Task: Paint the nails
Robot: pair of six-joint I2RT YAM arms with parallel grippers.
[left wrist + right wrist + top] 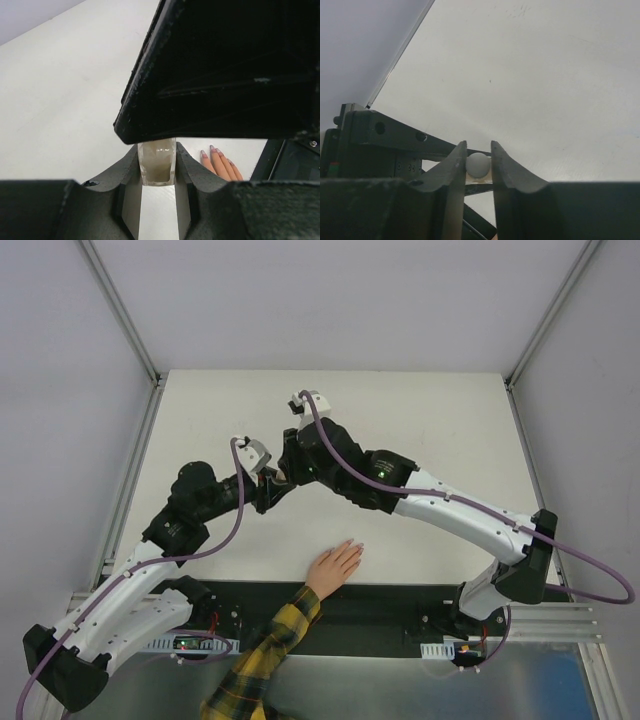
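A light-skinned hand (335, 568) in a yellow-and-black plaid sleeve lies flat on the white table near its front edge. Its pinkish-lilac nails (212, 149) show at the fingertips (355, 546). My left gripper (157, 150) is shut on a small beige bottle (157, 167), held above the table behind the hand. My right gripper (478, 144) comes down over it, its fingers closed around the bottle's round white cap (478, 165). Seen from above, both grippers meet at mid-table, left (266, 487) and right (286, 472), and the bottle is hidden between them.
The white table (420, 410) is bounded by grey walls and metal rails at the left and right. A black strip (400, 600) runs along the front edge, under the sleeve. The right gripper's black body (225, 75) fills the upper right of the left wrist view.
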